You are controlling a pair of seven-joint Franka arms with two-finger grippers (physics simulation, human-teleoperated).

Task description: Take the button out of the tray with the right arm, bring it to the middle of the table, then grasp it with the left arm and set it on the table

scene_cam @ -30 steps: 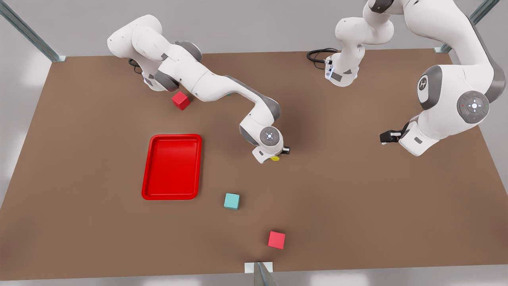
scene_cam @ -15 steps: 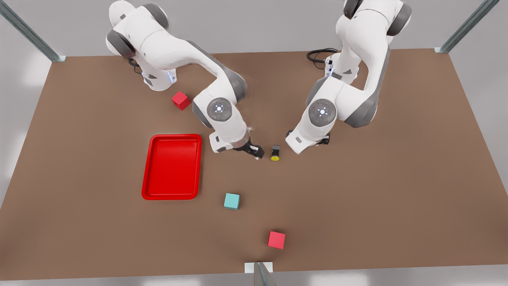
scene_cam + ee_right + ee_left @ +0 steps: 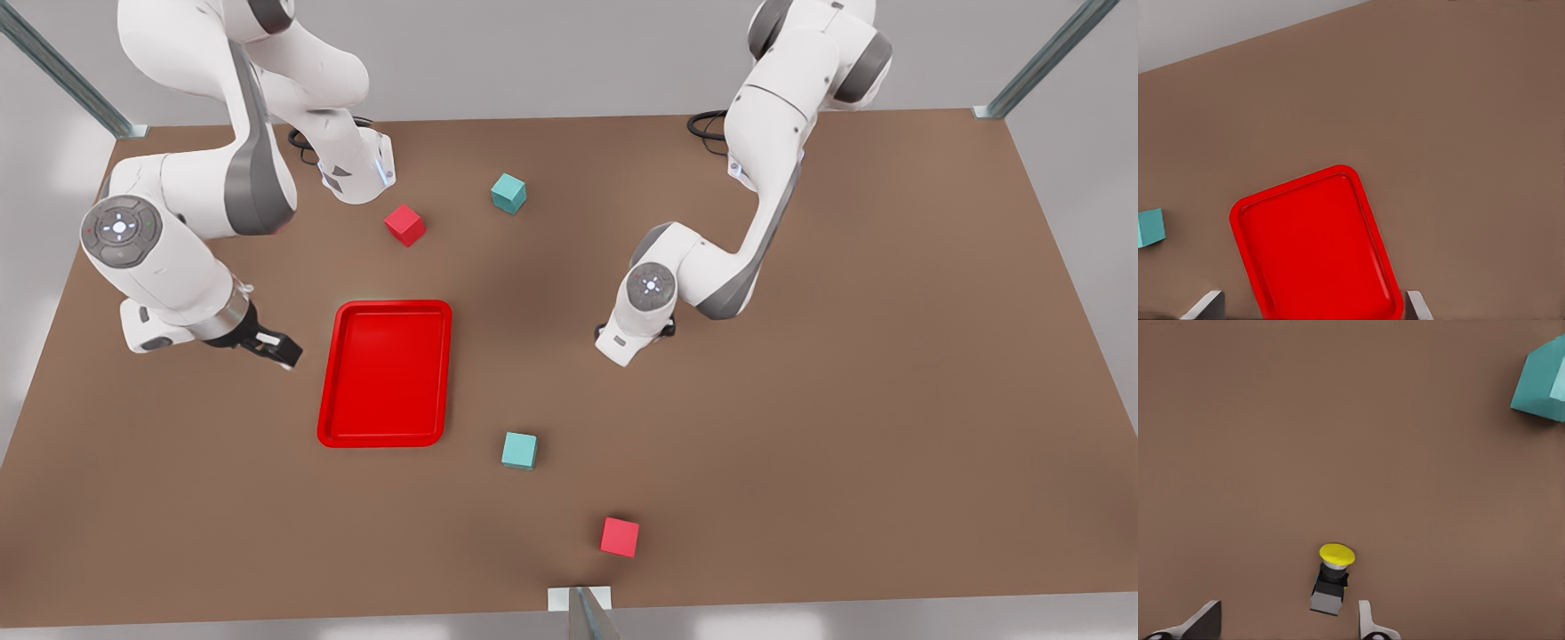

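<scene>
Your left gripper (image 3: pixel 1285 623) hovers released over the button (image 3: pixel 1331 580) on the table (image 3: pixel 800 400). Right gripper (image 3: pixel 271 348), released, sits at the tray's (image 3: pixel 384 373) 9 o'clock.

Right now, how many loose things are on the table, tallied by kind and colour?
Red cubes: 2
Teal cubes: 2
Red tray: 1
Button: 1
Total: 6
</scene>
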